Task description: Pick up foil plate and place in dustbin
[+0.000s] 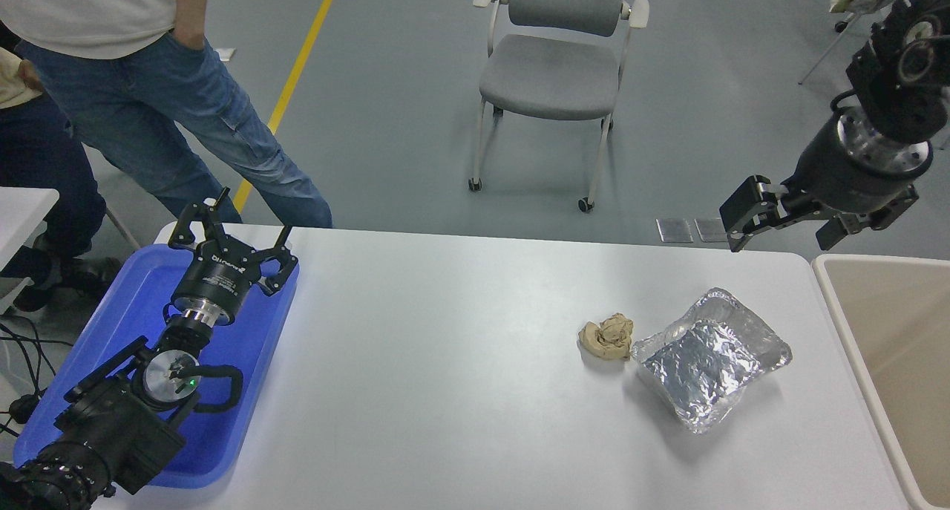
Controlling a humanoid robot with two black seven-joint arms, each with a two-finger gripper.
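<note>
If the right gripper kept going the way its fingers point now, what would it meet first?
The right gripper points down and left, toward the white table near its far edge. It would probably meet bare tabletop first, beyond the foil plate; depth is uncertain.
</note>
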